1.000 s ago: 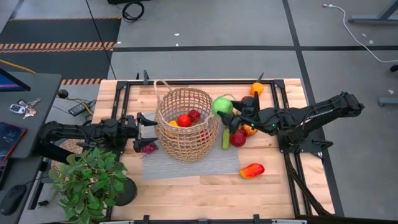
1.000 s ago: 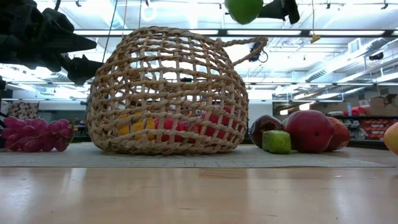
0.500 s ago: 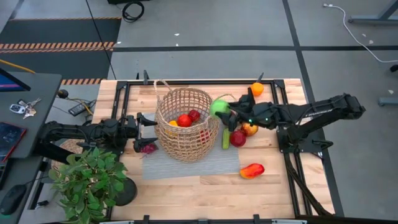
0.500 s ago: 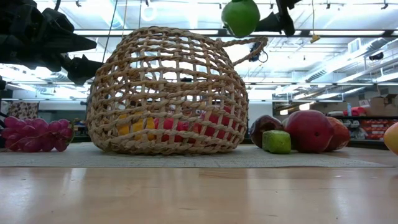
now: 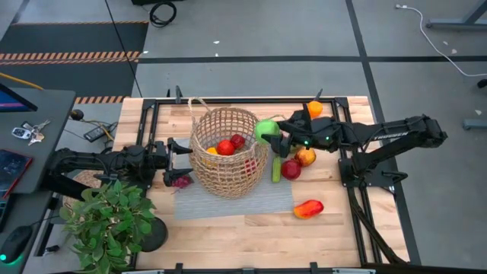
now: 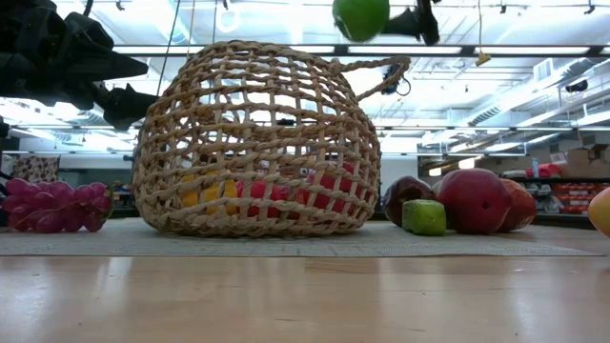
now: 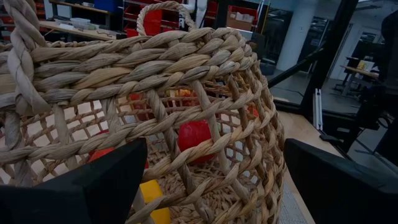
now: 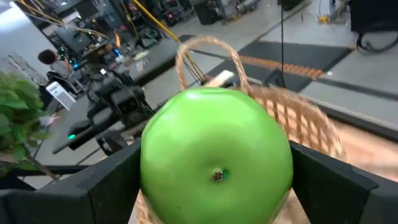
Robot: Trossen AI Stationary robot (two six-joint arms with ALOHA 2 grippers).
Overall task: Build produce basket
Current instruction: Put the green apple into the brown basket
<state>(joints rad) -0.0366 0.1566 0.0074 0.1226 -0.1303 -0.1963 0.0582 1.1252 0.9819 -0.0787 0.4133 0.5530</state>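
Right gripper [image 5: 272, 135] clamped on green apple [image 8: 216, 163] at basket [image 5: 227, 151] rim; low and high views show grapes [image 6: 55, 207]. Left gripper [image 5: 180, 157] spread wide beside basket.

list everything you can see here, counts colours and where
basket: 1, tan wicker, mid table on a grey mat
produce inside basket: several, red and yellow pieces
green apple: 1, green, held above the basket's right rim
grapes: 1 bunch, dark red, left of basket
cucumber: 1, green, right of basket
red fruit: 1, dark red, beside cucumber
orange fruit: 1, far right of table
red-orange pepper: 1, near right of the mat
potted plant: 1, green, near left corner
left hand: open, at the basket's left side
right hand: gripping the green apple
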